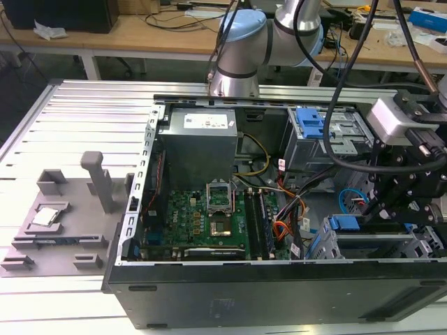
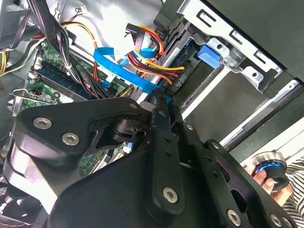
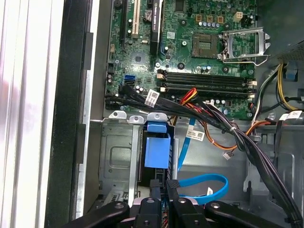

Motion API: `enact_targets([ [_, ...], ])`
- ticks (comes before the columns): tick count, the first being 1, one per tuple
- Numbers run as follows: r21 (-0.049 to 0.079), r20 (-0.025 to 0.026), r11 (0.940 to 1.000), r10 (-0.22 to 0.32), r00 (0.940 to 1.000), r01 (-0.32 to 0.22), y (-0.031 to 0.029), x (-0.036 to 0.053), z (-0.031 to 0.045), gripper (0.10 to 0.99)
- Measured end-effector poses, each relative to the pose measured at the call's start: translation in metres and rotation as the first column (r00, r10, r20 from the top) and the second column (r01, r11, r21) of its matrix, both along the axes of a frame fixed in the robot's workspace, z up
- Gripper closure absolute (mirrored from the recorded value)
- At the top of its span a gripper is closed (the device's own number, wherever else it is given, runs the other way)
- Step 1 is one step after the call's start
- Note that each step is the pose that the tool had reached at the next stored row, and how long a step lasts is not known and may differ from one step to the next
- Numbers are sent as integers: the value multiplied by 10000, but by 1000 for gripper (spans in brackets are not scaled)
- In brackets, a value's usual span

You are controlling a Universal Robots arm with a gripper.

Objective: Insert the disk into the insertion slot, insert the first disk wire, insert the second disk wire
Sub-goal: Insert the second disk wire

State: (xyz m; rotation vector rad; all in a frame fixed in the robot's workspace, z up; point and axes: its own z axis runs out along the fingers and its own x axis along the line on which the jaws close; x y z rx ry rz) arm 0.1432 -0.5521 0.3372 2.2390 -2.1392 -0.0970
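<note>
**Open computer case: hand at the drive bay, blue cable end between its fingers**

- Hand (image 3: 164, 186): black, two slim fingers drawn close together; in both wrist views they pinch the end of the second disk wire. In the exterior view the hand (image 1: 363, 209) hangs over the case's corner toward that view's right.
- Second disk wire (image 3: 202, 183): smooth bright blue cable, looping out beside the fingertips and curving back to them; in the second wrist view (image 2: 121, 71) it runs as a flat blue band from the fingertips across the other cabling.
- First disk wire (image 2: 152, 59): bundle of orange, red and black strands, just past the fingertips, crossing the blue cable. Whether its plug is seated cannot be told.
- Disk (image 3: 157, 147): bright blue caddy end showing directly ahead of the fingertips, sitting inside the insertion slot.
- Insertion slot (image 3: 116, 156): grey sheet-metal cage, framing the disk on both sides, close to the hand.
- Motherboard (image 3: 199, 52): green, beyond the cage, well apart from the hand.
- Taller cage with blue latch (image 1: 318, 132): farther back in the case.
- Surface (image 1: 77, 112): ribbed metal, carrying the case.
</note>
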Motion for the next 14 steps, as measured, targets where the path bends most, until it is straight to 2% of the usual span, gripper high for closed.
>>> enact_targets([
  [2, 3, 0, 10000, 0, 10000, 0, -2, 0, -2, 925],
  [3, 5, 1, 10000, 0, 10000, 0, -4, 0, -3, 910],
  [4, 4, 0, 10000, 0, 10000, 0, -4, 0, -2, 847],
  [5, 2, 0, 10000, 0, 10000, 0, -4, 0, 11, 847],
  [8, 3, 1, 10000, 0, 10000, 0, -4, 0, 128, 847],
  [11, 2, 0, 10000, 0, 10000, 0, -3, 0, 185, 847],
  [12, 2, 0, 10000, 0, 10000, 0, -3, 0, 202, 859],
  [14, 2, 1, 10000, 0, 10000, 0, -3, 0, 268, 980],
])
